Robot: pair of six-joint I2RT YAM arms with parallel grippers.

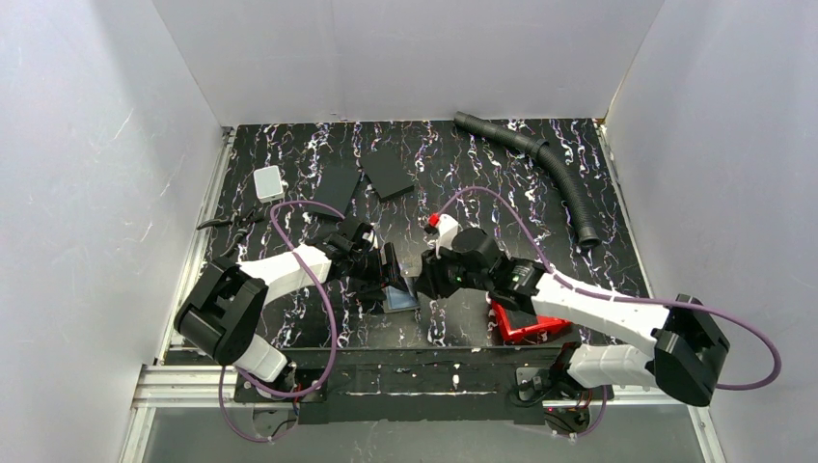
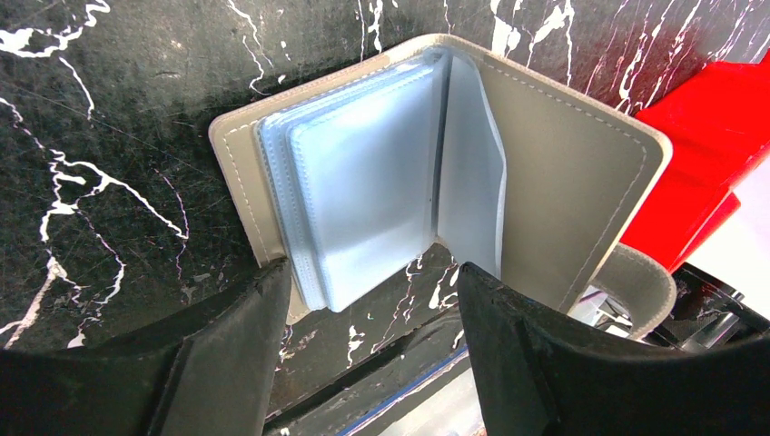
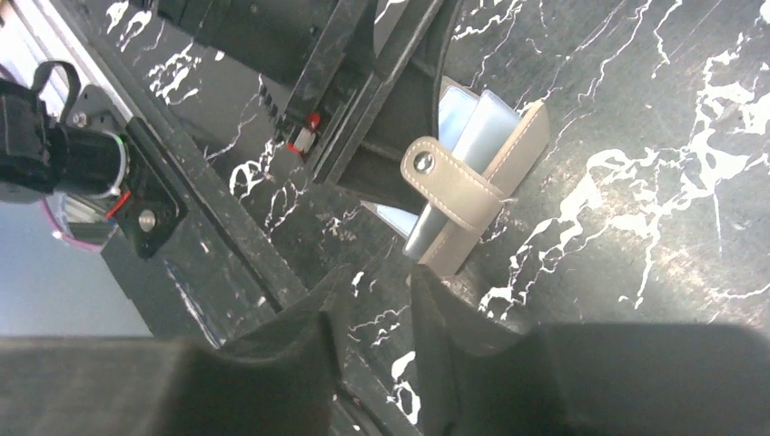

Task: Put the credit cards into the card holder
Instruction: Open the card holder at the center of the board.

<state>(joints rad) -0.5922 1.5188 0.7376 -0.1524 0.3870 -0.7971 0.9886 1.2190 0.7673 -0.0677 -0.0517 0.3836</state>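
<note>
The card holder (image 2: pixel 563 182) is a taupe bifold wallet lying on the black marbled table, held partly open, with clear plastic sleeves (image 2: pixel 363 182) fanned inside. My left gripper (image 2: pixel 372 282) is open and empty, with its fingers straddling the wallet's near edge. In the right wrist view the wallet (image 3: pixel 477 186) shows edge-on with its snap tab (image 3: pixel 445 177). My right gripper (image 3: pixel 386 282) is open by a narrow gap and empty, its fingertips in the air short of the wallet. In the top view both grippers, left (image 1: pixel 386 270) and right (image 1: pixel 429 280), are near the wallet (image 1: pixel 400 299). No credit card shows.
A red tray (image 1: pixel 526 326) sits under the right arm, next to the wallet (image 2: pixel 717 154). Two black slabs (image 1: pixel 338 188) (image 1: pixel 388 174), a white box (image 1: pixel 268 181) and a black tool (image 1: pixel 231 220) lie at the back left. A corrugated hose (image 1: pixel 555 174) curves along the back right.
</note>
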